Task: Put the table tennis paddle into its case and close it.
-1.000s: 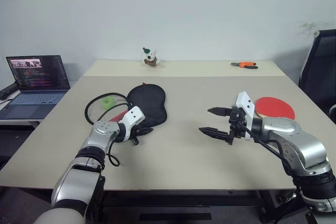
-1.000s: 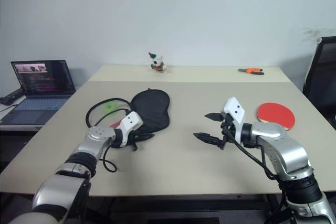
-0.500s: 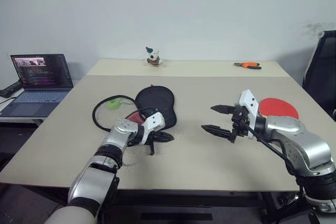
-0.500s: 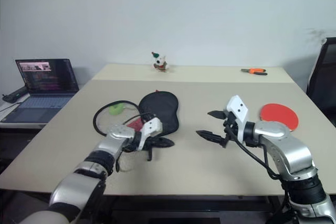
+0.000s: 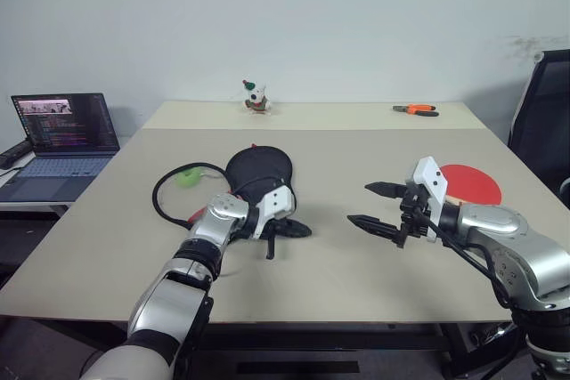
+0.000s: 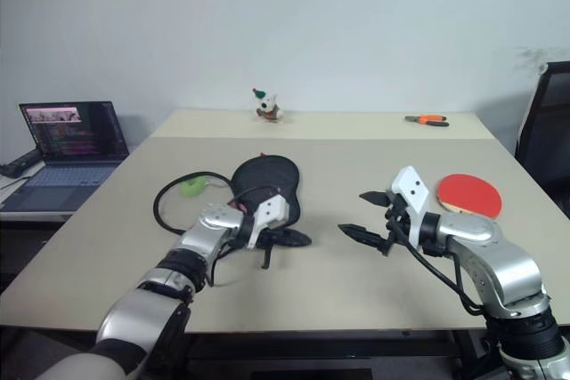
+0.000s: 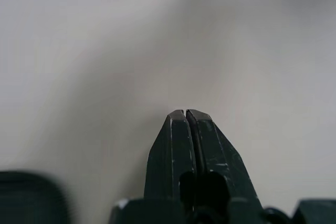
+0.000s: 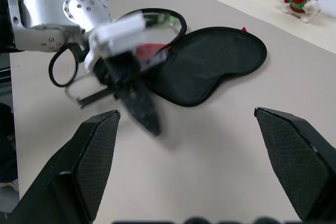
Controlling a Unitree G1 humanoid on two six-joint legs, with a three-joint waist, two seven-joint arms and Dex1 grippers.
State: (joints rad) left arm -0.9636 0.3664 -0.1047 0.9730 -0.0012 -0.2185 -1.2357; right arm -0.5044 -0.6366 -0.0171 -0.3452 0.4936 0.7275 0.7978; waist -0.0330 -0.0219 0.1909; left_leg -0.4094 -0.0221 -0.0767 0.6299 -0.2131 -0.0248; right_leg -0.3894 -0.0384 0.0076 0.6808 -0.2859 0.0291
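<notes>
Black fabric case (image 5: 259,173) flat on table; left pincer (image 5: 301,230) clenched empty, right pincer (image 5: 367,206) released.

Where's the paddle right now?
The table tennis paddle lies on the table's right side, just behind the open right gripper.

No legible text or labels
</notes>
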